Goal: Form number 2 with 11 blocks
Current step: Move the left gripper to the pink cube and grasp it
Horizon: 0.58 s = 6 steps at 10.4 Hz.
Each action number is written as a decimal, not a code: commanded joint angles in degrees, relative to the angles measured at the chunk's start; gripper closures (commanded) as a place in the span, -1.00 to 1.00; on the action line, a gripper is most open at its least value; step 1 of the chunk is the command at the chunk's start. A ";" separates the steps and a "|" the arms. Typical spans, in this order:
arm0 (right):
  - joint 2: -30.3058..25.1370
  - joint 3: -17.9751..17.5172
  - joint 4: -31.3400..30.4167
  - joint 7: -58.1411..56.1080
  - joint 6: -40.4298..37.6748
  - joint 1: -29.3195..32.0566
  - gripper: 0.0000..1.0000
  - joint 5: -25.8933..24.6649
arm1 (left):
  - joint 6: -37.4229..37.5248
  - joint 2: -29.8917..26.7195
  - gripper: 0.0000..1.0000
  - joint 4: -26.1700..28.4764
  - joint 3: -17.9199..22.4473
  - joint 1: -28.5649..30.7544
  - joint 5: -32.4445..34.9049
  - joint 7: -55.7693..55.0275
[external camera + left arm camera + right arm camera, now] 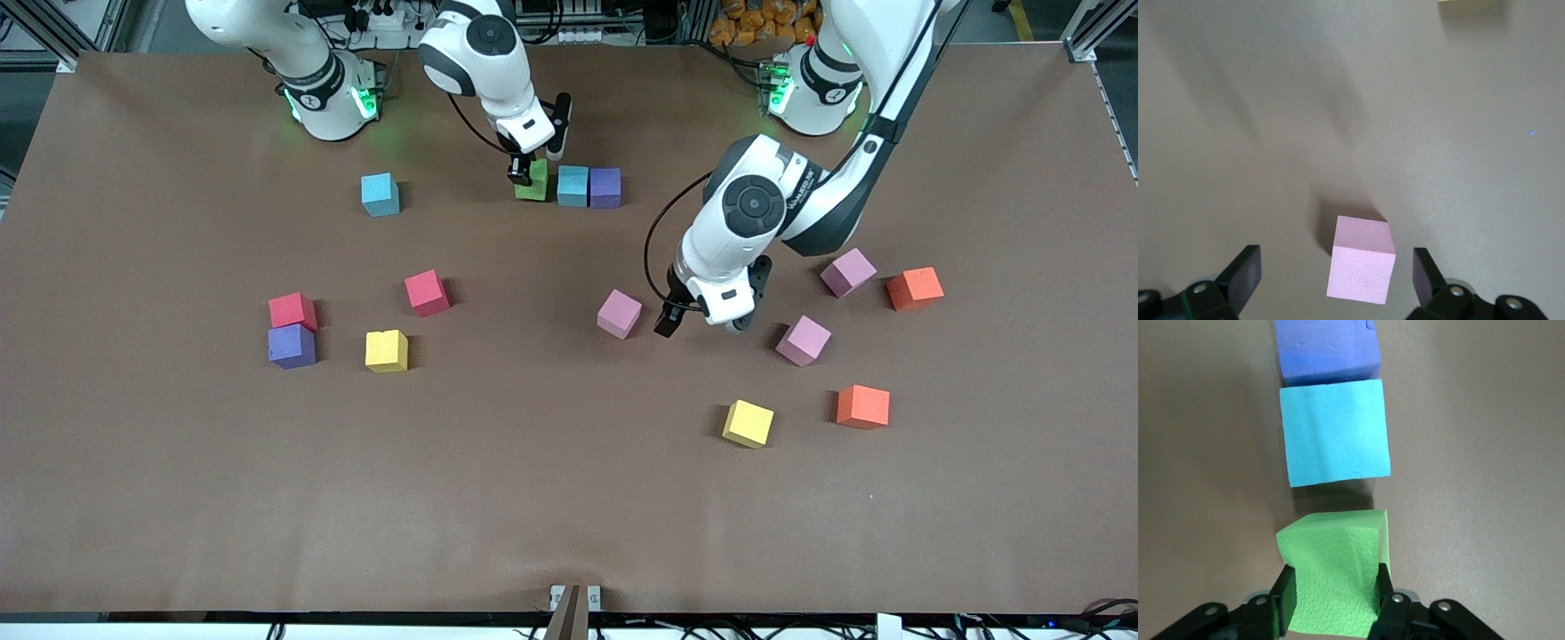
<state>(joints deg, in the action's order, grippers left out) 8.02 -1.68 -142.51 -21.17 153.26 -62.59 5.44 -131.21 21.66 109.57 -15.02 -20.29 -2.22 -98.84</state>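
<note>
My right gripper (524, 171) (1335, 587) is shut on a green block (533, 185) (1335, 567). It holds that block at the end of a short row, with a small gap to a blue block (573, 186) (1336, 430) and a purple block (605, 188) (1326, 347) after it. This row lies close to the robots' bases. My left gripper (702, 326) (1336, 267) hangs open, well above the table. A pink block (620, 313) (1361, 267) lies just ahead of its two fingers, untouched.
Loose blocks toward the right arm's end: light blue (380, 194), red (427, 292), red (292, 311) touching purple (292, 346), yellow (386, 350). Toward the left arm's end: pink (847, 271), orange (915, 288), pink (803, 340), orange (862, 406), yellow (748, 423).
</note>
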 commanded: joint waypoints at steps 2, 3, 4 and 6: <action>2.52 0.09 2.75 -0.01 0.10 -0.16 0.23 -0.43 | 0.95 4.35 -1.00 -4.88 3.15 -5.19 1.17 -3.02; 3.22 0.09 3.80 0.25 0.02 -0.16 0.23 -0.43 | 0.95 5.14 -1.00 -5.76 3.15 -5.81 1.17 -3.55; 3.32 0.09 3.90 0.25 0.02 -0.16 0.23 -0.43 | 0.87 6.28 -1.00 -6.64 3.15 -6.33 1.17 -4.07; 3.32 0.18 3.81 0.25 0.02 -0.16 0.20 -0.43 | 0.78 8.65 -1.00 -8.13 5.77 -10.10 1.17 -4.87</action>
<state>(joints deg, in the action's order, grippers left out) 10.51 -1.65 -139.66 -21.16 153.27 -62.60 5.44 -131.23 27.67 104.46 -11.67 -27.04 -2.22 -101.97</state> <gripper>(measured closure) 0.493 0.000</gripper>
